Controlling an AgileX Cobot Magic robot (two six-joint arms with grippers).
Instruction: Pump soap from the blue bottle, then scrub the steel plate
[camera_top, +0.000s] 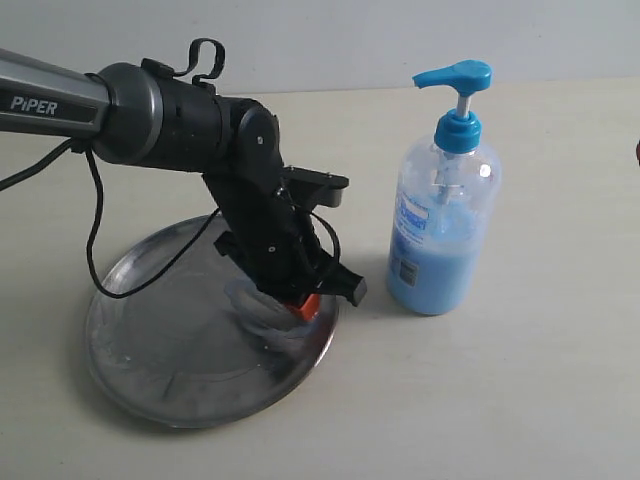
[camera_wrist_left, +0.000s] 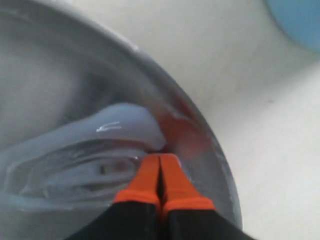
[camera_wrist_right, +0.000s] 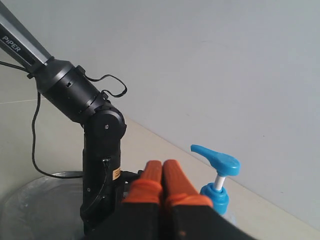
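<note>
The left tool, clenched empty, presses its tips into smeared soap at the rim of the steel plate. The blue bottle stands near it.

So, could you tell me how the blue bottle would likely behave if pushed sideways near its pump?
The blue bottle is tall on a narrow base, so a high push would probably tip it. Its blue liquid fills only the lower part, which likely keeps weight low and steadies it. The glossy plastic may be slippery.

Exterior oblique from above; left wrist close over steel plate.
</note>
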